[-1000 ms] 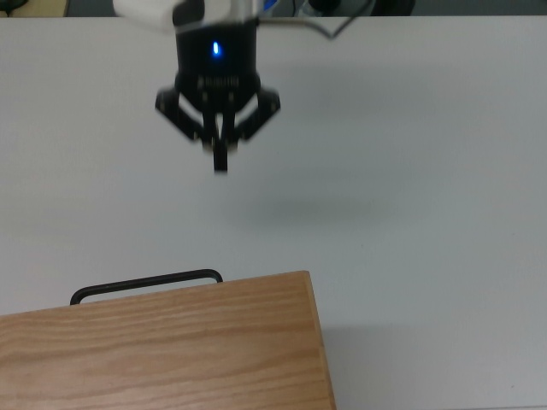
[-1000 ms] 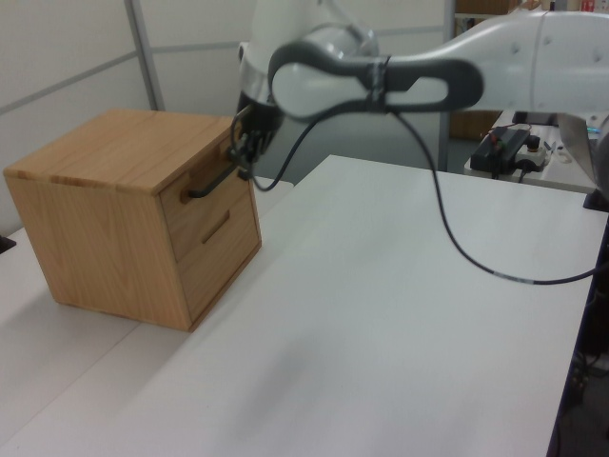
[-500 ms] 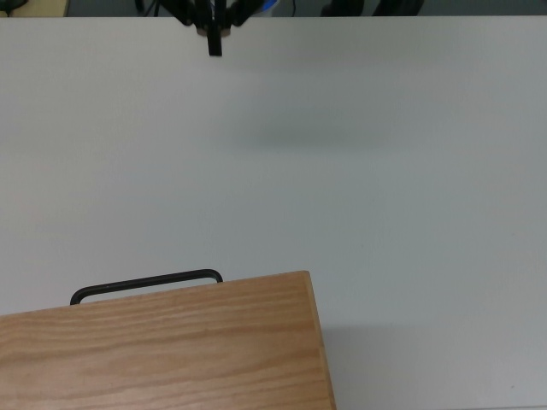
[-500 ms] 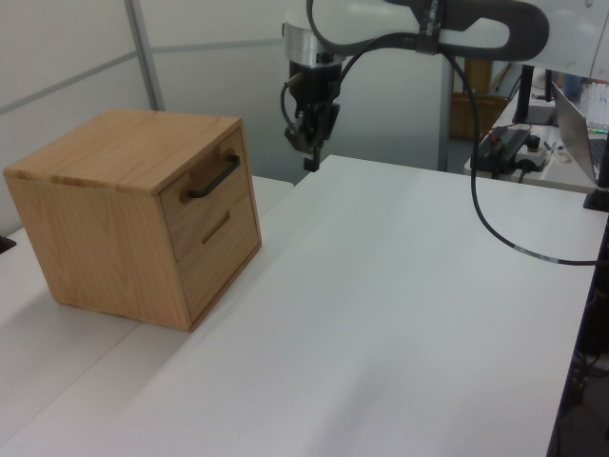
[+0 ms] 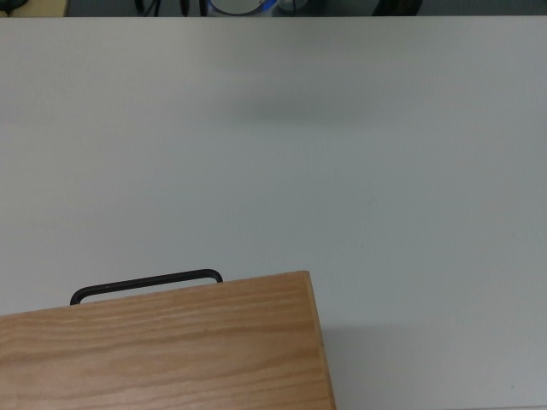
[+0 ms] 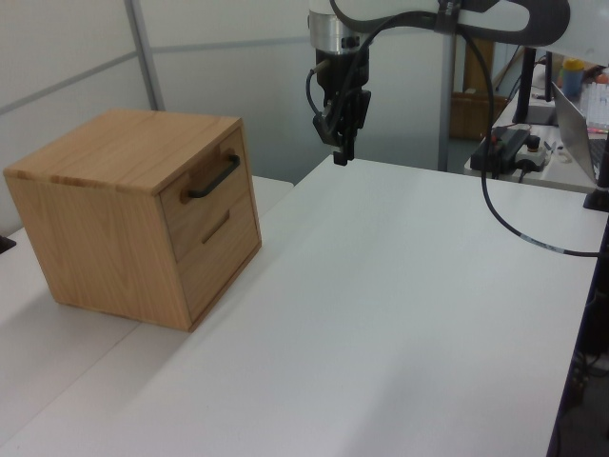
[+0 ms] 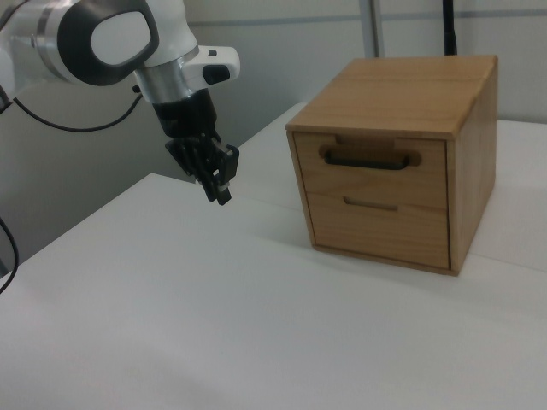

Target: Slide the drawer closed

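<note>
— Where's the drawer [image 7: 370, 161]?

— Top slot of the wooden cabinet [image 6: 105, 224], front flush, one black handle [image 6: 213, 178]. One lower drawer [image 7: 379, 224] beneath.

— And the claw [image 7: 222, 193]?

— Fingers slightly open, holding nothing, hanging above the white counter [image 6: 381, 314], well apart from the cabinet.

— Surroundings?

— Grey partition walls [image 6: 67, 67], black cables [image 6: 514, 228].

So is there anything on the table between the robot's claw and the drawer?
No. In the right view, only bare white table lies between the end effector and the drawer; the left view shows the same.
</note>
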`<state>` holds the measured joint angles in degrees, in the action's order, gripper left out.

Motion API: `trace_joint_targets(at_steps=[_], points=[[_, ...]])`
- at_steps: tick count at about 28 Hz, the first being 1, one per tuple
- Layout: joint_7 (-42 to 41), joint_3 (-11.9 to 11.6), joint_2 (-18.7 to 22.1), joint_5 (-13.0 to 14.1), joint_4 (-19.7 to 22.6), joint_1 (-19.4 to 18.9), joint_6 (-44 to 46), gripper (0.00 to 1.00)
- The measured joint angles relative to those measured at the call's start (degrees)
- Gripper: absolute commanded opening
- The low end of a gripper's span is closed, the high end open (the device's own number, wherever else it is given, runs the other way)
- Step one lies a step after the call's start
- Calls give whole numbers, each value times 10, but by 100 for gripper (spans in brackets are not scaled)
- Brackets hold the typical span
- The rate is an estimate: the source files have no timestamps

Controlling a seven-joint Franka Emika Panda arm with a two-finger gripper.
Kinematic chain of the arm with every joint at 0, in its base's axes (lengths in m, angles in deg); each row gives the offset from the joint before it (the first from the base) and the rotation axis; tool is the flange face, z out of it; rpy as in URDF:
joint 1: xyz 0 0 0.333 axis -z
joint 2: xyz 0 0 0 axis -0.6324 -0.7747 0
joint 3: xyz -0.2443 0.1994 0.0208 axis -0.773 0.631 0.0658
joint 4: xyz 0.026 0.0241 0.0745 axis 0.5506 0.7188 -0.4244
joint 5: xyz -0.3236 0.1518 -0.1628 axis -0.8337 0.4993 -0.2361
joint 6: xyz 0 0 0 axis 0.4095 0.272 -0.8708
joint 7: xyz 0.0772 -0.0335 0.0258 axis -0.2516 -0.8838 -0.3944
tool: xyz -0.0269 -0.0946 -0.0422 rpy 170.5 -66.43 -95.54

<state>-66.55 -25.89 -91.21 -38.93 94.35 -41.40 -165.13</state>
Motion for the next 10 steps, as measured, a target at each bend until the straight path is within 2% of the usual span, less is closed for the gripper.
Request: trace_joint_targets(at_steps=[10], points=[[-3, -2, 2, 0, 1, 0, 3, 100]])
